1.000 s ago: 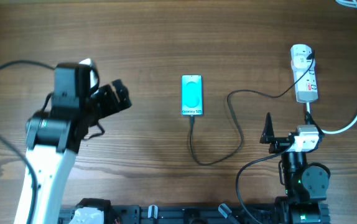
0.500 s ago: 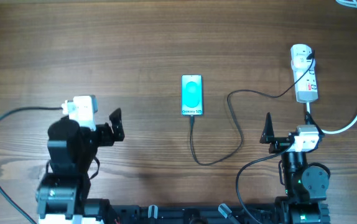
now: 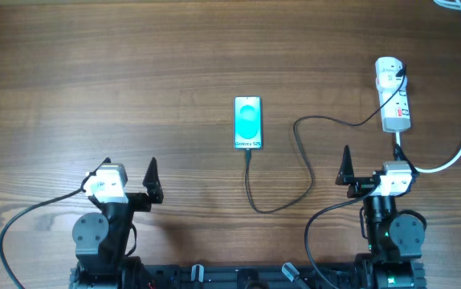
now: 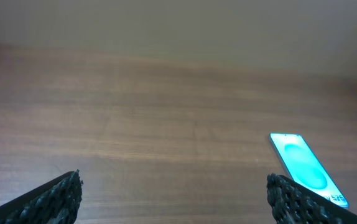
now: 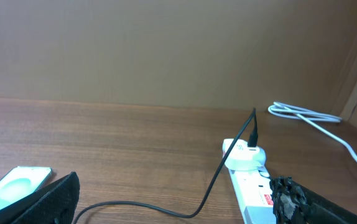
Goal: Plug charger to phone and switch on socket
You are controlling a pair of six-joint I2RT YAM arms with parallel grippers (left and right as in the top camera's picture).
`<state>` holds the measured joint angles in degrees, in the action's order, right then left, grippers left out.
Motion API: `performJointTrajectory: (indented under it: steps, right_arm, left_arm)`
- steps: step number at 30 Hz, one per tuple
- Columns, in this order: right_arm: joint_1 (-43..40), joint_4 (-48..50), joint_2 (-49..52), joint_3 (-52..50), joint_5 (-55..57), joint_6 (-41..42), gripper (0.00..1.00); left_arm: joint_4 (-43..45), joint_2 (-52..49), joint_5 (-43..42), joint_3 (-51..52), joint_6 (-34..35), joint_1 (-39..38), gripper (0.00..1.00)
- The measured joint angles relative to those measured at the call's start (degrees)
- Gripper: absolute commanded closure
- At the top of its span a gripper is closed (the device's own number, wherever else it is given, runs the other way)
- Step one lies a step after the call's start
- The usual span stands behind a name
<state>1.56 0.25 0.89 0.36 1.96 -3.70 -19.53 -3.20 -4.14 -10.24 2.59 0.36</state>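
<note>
The phone [image 3: 247, 123] lies flat mid-table, cyan screen lit; it also shows in the left wrist view [image 4: 306, 168] and the right wrist view [image 5: 13, 183]. The thin black charger cable [image 3: 299, 152] runs from the phone's near end, loops toward me, and rises to a white plug on the socket [image 3: 395, 108] at the far right. The socket also shows in the right wrist view [image 5: 253, 186], as does the cable [image 5: 228, 165]. My left gripper [image 3: 126, 189] [image 4: 175, 211] is open and empty near the front edge. My right gripper [image 3: 371, 181] [image 5: 175, 208] is open and empty, just in front of the socket.
The socket's thick white cord [image 3: 455, 152] curves across the right side of the table to a coil in the far right corner [image 5: 309, 115]. The arms' own black cables loop beside both bases along the front edge. A plain wall stands behind the table.
My left arm has pulled back from the left middle of the table to its base at the front edge. The right arm, phone, cable and socket have not moved.
</note>
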Motion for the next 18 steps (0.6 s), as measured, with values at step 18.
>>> performJointTrajectory:
  steps: [18]
  right_arm:
    - [0.0,0.0,0.0,0.0,0.0,0.0,0.0]
  left_arm:
    - [15.2,2.4,1.3,9.4,-0.7,4.0,0.0]
